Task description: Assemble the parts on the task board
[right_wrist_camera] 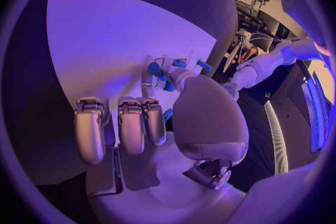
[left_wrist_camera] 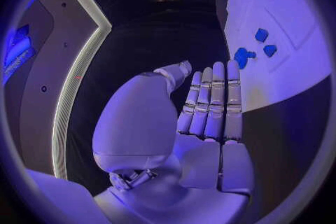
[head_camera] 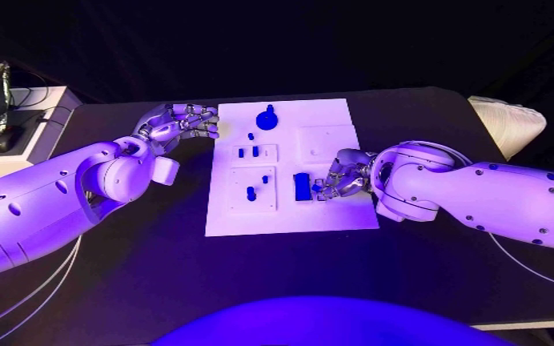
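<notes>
Since my right hand is the one over the board, I treat the step in hand as a pick or seating of the small blue piece at its fingertips.

Right hand: my right hand (head_camera: 343,176) sits over the near right part of the task board (head_camera: 335,118), fingers curled down; whether they grip anything I cannot tell, as my own palm hides the tips.

Rectangular part: a dark blue block (head_camera: 303,187) stands on the board just beside my right fingertips, on their inner side, touching or nearly so.

Left hand: my left hand (head_camera: 179,126) rests off the board's far left edge, fingers straight and close together in its wrist view (left_wrist_camera: 210,102), holding nothing.

Other parts: beyond my left fingertips, toward the far edge, lies a round part with a stub (head_camera: 266,118); between my two hands are two small pegs in a raised square (head_camera: 247,152) and another peg (head_camera: 250,194) in the nearer square.

Doing it well: I judge I should close thumb and fingers squarely on the small piece's sides, keep it upright, and lift straight before moving.

Risk: a skewed pinch could tip the small piece or shove the board; my left hand could steady the board's edge.
</notes>
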Controlling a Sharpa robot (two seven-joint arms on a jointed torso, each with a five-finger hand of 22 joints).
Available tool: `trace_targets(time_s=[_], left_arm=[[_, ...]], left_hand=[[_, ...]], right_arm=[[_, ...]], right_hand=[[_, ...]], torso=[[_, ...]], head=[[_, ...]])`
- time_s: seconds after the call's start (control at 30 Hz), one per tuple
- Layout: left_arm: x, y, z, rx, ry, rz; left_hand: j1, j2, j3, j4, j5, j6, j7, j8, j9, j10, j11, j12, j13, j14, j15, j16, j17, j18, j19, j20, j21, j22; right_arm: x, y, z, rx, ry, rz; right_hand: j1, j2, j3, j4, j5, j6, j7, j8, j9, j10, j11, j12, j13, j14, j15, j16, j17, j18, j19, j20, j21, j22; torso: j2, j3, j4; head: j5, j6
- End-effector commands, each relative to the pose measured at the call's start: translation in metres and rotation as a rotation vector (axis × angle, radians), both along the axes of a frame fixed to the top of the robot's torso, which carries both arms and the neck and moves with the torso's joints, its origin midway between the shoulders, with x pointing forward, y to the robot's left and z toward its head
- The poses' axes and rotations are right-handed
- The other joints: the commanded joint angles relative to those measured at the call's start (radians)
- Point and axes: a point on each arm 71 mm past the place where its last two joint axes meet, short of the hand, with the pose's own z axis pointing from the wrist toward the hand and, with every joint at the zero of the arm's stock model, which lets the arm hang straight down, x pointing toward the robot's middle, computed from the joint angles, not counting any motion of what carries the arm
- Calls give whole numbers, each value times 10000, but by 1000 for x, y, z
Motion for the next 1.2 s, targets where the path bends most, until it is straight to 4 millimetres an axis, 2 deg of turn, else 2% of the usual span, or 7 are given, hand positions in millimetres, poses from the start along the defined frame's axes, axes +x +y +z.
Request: trace_targets(time_s=[0.03,0.3,0.8,1.2], left_arm=[[-1,-2,1,-87,-62,-178],[-1,-2,1,-87,-62,-181],[-1,-2,1,-78,-71,-178],[-1,-2,1,-77,-72,-185]], left_hand=[[8,-67,11,60,35,-58,29,-40,-9,-71,-9,-31,-2,6,86,-54,9,26,82,16,-66,-8],[10,-61,13,67,35,-52,29,-35,-8,-77,-8,-29,-1,3,88,-62,20,26,86,19,-82,-18],[10,-61,13,67,35,-52,29,-35,-8,-77,-8,-29,-1,3,88,-62,20,26,86,19,-82,-18],[10,-61,13,67,35,-52,29,-35,-8,-77,-8,-29,-1,3,88,-62,20,26,86,19,-82,-18]], right_arm=[[-1,-2,-1,-201,-71,135],[-2,-5,0,-178,-112,90],[-1,-11,-2,-326,-48,42],[-3,-8,-1,-282,-15,146]], right_hand=[[87,24,232,-128,57,77,-29,44,12,1050,-80,21,2635,1045,-67,42,2634,-71,964,-103,68,2537],[-90,22,340,-41,242,105,-28,72,7,1050,-78,21,2635,1045,-64,42,2634,-77,972,-106,101,2545],[-118,30,379,-30,294,111,-32,78,2,1050,-81,21,2635,1045,-65,42,2634,-77,971,-106,99,2545],[-235,-87,380,-4,306,94,-14,75,-21,1050,-68,21,2635,1045,-61,42,2634,-69,962,-105,58,2534]], torso=[[3,1,-3],[3,2,4],[6,2,-8],[6,-2,2]], head=[[0,-2],[-1,-13],[0,-11],[-28,0]])
